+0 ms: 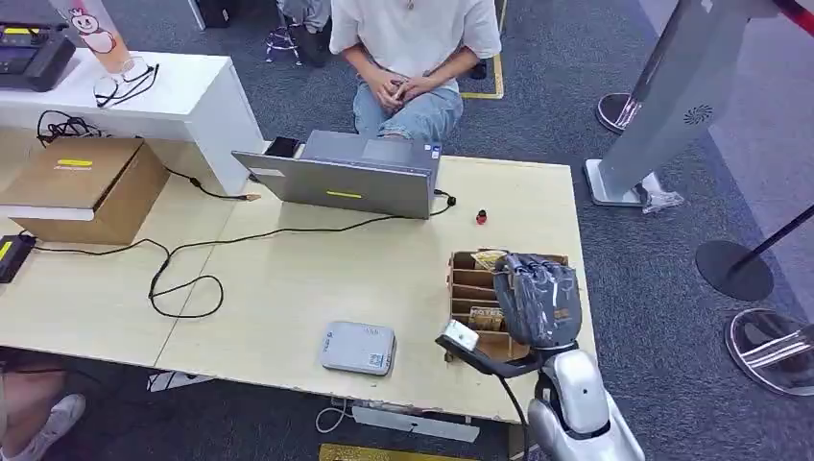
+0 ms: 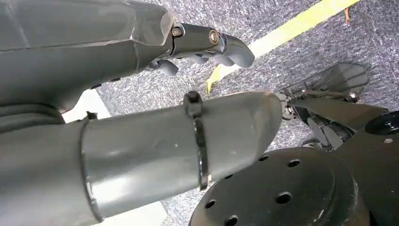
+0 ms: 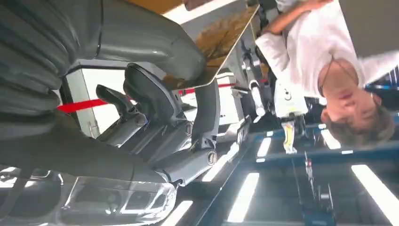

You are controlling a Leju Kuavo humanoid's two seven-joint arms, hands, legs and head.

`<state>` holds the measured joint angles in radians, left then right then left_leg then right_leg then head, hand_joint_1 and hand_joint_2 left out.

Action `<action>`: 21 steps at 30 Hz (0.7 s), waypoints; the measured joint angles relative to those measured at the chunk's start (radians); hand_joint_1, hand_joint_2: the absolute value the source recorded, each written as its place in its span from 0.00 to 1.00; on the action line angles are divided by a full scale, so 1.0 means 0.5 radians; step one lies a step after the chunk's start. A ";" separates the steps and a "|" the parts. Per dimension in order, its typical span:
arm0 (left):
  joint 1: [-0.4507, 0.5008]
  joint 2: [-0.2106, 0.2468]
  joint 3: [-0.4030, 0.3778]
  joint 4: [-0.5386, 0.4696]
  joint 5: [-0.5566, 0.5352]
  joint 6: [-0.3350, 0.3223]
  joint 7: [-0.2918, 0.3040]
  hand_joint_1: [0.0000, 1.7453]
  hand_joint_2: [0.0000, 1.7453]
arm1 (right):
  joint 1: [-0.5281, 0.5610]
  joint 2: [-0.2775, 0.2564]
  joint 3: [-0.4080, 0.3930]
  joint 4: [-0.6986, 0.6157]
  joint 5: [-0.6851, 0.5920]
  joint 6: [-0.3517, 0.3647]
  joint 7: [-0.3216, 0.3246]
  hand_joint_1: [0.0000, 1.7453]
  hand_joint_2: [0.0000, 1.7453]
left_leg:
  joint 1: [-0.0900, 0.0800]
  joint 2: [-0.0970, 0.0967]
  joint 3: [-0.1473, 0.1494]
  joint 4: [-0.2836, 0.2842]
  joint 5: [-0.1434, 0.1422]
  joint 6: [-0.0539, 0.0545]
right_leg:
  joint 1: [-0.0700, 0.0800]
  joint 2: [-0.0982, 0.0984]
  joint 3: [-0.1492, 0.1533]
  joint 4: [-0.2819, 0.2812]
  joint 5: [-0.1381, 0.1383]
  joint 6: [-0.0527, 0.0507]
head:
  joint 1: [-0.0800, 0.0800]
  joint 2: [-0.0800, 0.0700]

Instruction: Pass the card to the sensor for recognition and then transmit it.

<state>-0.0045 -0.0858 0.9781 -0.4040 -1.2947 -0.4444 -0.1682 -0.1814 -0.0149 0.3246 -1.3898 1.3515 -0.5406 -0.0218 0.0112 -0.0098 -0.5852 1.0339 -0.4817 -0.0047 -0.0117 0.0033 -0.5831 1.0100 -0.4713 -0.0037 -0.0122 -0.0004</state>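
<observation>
In the head view, the right hand (image 1: 538, 299) hung over a cardboard card box (image 1: 477, 288) with slotted compartments, standing near the right end of the pale wooden surface (image 1: 288, 279); the back of the hand faced the camera and hid whatever its fingers were doing. A brownish card (image 1: 488, 258) stood in a near compartment of the box, just beside the hand. A flat grey sensor (image 1: 358, 347) lay near the front edge of the surface, well to the left of the box. Farther back sat an open grey laptop (image 1: 346, 178) with a small red object (image 1: 481, 217) to its right, a black cable (image 1: 182, 274) looping across the wood, and a cardboard carton (image 1: 82, 187) at the left end. A person (image 1: 413, 58) in a white shirt sat behind the laptop. In the left wrist view, the left hand (image 2: 207, 44) hung over grey carpet with a yellow floor line (image 2: 291, 28), its fingers loosely curled and holding nothing. In the right wrist view, the right hand (image 3: 155, 108) pinched a thin brown card (image 3: 226, 35) between the thick thumb and the darker fingers (image 3: 141, 94), with the seated person (image 3: 320, 61) beyond it.
</observation>
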 joint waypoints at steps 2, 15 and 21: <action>-0.001 0.001 0.001 0.006 -0.002 0.001 -0.002 0.00 0.00 | 0.016 0.000 -0.005 -0.046 -0.006 -0.007 -0.005 1.00 1.00 | 0.000 0.000 0.000 0.000 0.000 0.000 | 0.000 0.000 0.000 0.000 0.000 0.000 | 0.001 0.000; -0.005 0.003 0.007 0.021 -0.026 0.005 -0.003 0.00 0.00 | 0.094 0.000 -0.018 -0.235 -0.008 -0.023 -0.014 1.00 1.00 | 0.000 0.000 0.000 0.000 0.000 0.000 | 0.000 0.000 0.000 0.000 0.000 0.000 | 0.001 0.000; -0.007 0.004 0.007 0.027 -0.031 0.011 -0.003 0.00 0.00 | 0.112 0.000 -0.024 -0.267 -0.011 -0.035 -0.021 1.00 1.00 | 0.000 0.000 0.000 0.000 0.000 0.000 | 0.000 0.000 0.000 0.000 0.000 0.000 | 0.000 0.000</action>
<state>-0.0082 -0.0839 0.9815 -0.3906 -1.3100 -0.4391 -0.1698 -0.1256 -0.0149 0.3124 -1.5233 1.3462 -0.5581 -0.0324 0.0112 -0.0098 -0.5852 1.0339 -0.4817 -0.0047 -0.0117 0.0033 -0.5832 1.0100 -0.4714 -0.0037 -0.0122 -0.0004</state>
